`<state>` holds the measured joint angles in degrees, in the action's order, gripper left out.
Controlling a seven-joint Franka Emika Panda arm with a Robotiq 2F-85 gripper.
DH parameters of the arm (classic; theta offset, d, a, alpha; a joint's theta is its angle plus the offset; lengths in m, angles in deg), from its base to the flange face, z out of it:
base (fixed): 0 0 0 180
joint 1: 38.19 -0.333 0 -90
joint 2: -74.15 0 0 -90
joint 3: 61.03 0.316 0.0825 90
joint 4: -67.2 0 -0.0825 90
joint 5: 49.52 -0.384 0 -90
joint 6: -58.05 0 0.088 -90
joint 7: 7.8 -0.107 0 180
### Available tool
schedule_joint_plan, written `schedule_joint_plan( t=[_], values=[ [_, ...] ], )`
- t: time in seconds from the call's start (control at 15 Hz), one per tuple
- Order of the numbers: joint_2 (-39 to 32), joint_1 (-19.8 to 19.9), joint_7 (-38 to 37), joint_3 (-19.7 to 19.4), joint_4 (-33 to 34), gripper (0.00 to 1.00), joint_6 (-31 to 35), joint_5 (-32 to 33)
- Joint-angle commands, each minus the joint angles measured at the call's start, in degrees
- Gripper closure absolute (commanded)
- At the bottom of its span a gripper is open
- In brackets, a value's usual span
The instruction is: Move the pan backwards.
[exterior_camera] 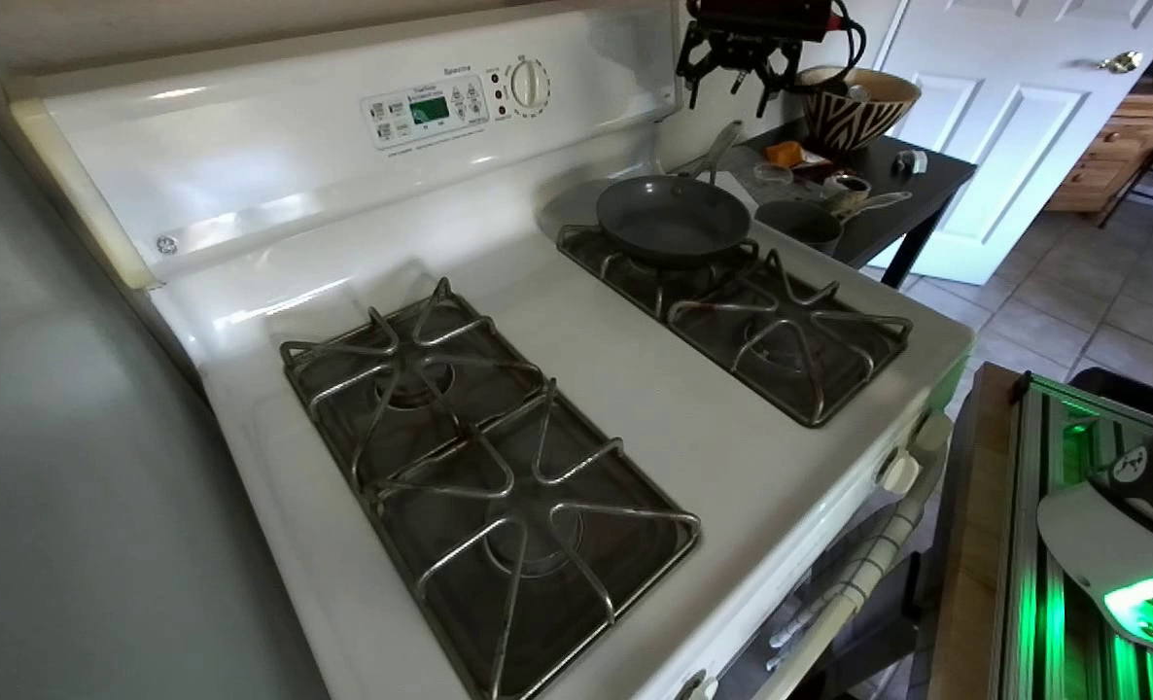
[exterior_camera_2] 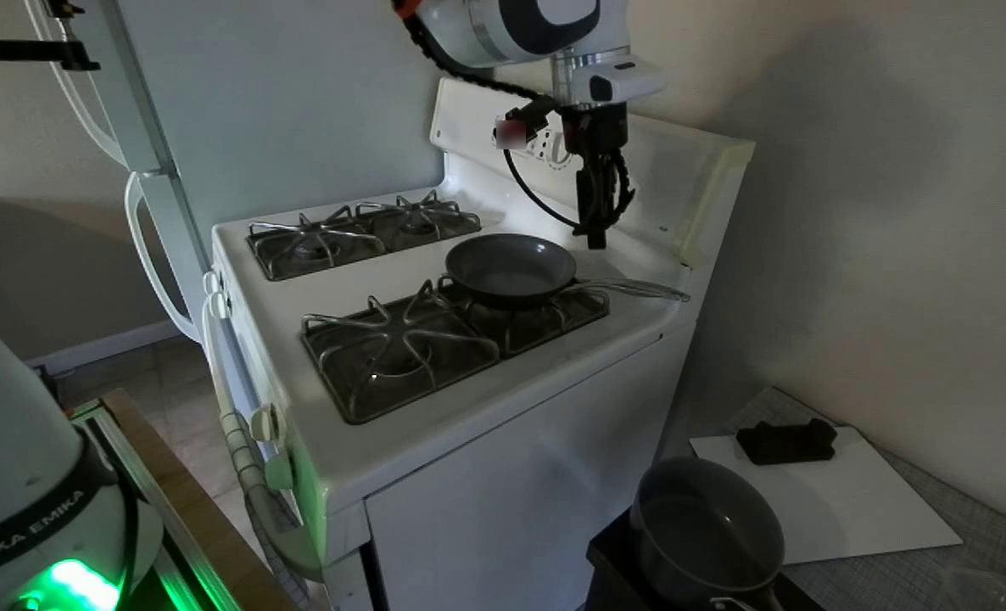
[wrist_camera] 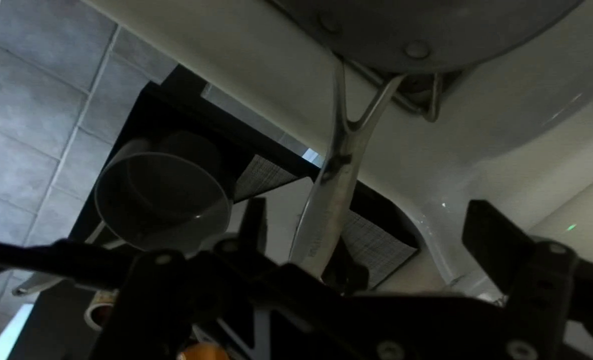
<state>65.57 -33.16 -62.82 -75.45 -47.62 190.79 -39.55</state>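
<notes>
Pan (exterior_camera: 674, 216) on rear burner grate (exterior_camera: 615, 267), stove (exterior_camera: 586, 360) side next to the dark table (exterior_camera: 926, 183). Sits upright, only its own grey surface showing inside in both exterior views. Metal handle (exterior_camera_2: 632, 288) points toward the stove's back corner. Pot (exterior_camera_2: 708, 528) on the table: deep, upright, grey walls and bottom visible, small glint low down. Patterned bowl (exterior_camera: 858, 115) on same table, something clear and shiny (exterior_camera: 857, 93) in it, too small to make out. Cup (exterior_camera: 847, 185) between pot and bowl, dark inside, can't tell contents. Clear round plastic piece (exterior_camera: 773, 174) near the cup, container or lid can't tell. Gripper (exterior_camera: 728, 107) points down above the handle, apart from it in both exterior views. Fingers (wrist_camera: 496, 240) spread wide, looks near their full span; hold nothing, touch nothing. In the wrist view the handle lies farther down, seen between the two, its end running behind the gripper body.
</notes>
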Motion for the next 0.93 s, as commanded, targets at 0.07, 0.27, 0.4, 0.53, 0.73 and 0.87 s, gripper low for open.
schedule_joint_plan(
  t=[0.07, 0.27, 0.4, 0.53, 0.73, 0.87],
  values=[
    [10.0, 0.0, 8.0, 3.0, -11.5, 0.00, 4.8, 5.2],
    [13.5, 0.3, 16.5, 5.2, -15.0, 0.00, 5.0, 3.4],
    [15.3, 0.3, 22.5, 6.4, -16.3, 0.00, 4.3, 2.4],
    [16.4, 0.2, 28.4, 7.3, -17.2, 0.00, 4.4, 1.9],
    [17.5, 0.0, 37.7, 8.2, -18.4, 0.00, 4.9, 0.7],
    [17.9, -0.2, 43.5, 8.5, -18.9, 0.00, 5.1, -0.2]
  ],
)
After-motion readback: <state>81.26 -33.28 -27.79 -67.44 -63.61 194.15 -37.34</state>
